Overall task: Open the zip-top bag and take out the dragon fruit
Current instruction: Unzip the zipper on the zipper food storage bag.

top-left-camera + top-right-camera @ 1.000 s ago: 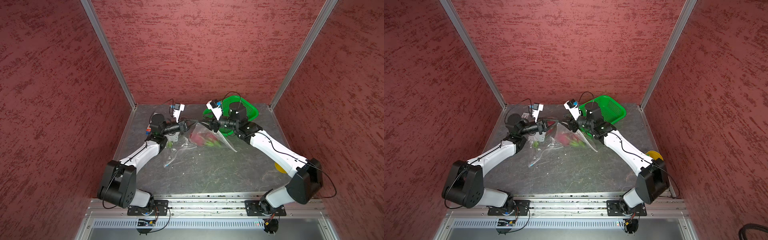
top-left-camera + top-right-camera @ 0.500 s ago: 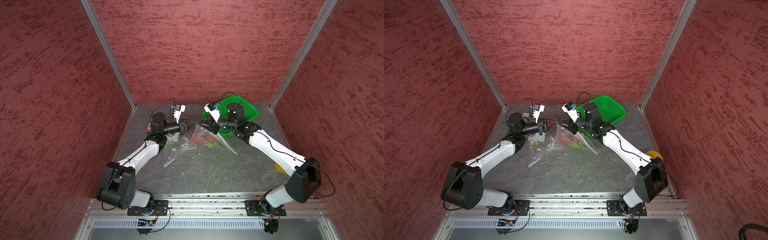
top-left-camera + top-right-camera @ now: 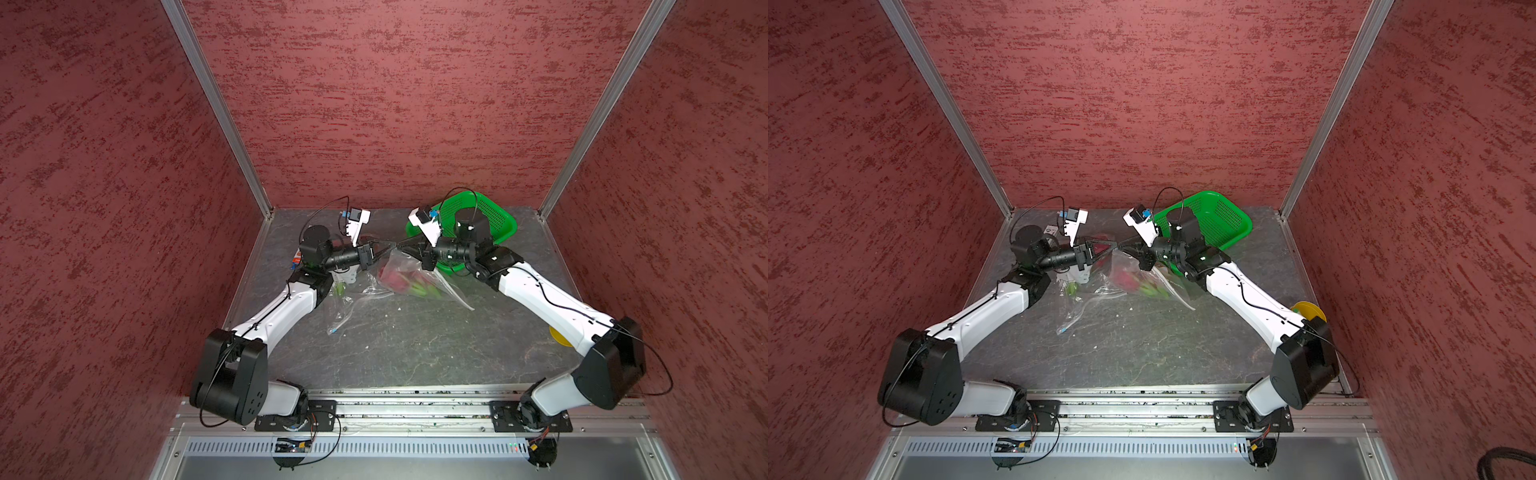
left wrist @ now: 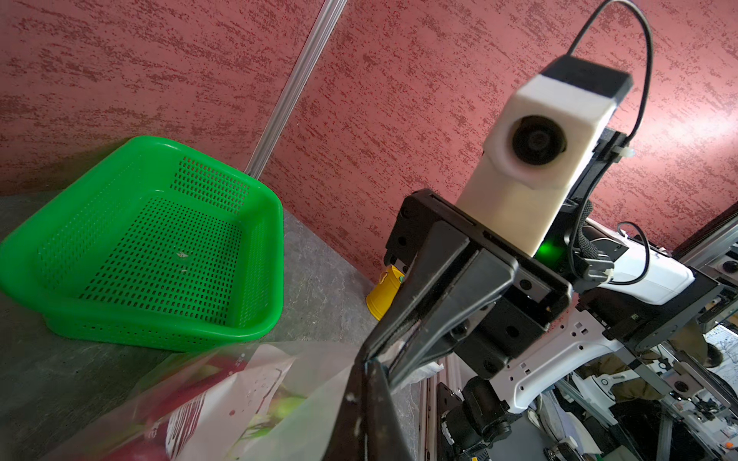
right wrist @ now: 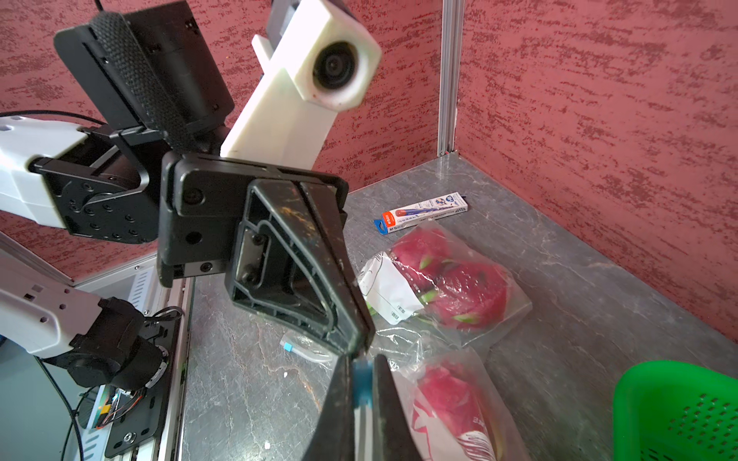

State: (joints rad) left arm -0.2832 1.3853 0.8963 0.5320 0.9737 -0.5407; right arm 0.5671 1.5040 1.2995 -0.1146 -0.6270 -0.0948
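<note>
The clear zip-top bag (image 3: 409, 278) hangs between both grippers near the back of the table, with pink dragon fruit (image 3: 392, 277) inside. In the right wrist view my right gripper (image 5: 362, 373) is shut on the bag's blue zip slider (image 5: 362, 385), and the dragon fruit (image 5: 451, 399) shows through the plastic beside it. My left gripper (image 4: 365, 365) is shut on the bag's top edge, tip to tip with the right gripper (image 3: 401, 247). In both top views the left gripper (image 3: 1111, 248) meets it above the bag (image 3: 1138, 282).
A second bag with dragon fruit (image 5: 451, 287) lies by the left arm, near a pen box (image 5: 423, 211). Its clear zip end lies nearer the front. The green mesh basket (image 3: 494, 216) stands at the back right, a yellow cup (image 3: 1308, 309) at the right edge.
My right gripper has shut on the zip slider. The left gripper has stayed shut on the bag's edge.
</note>
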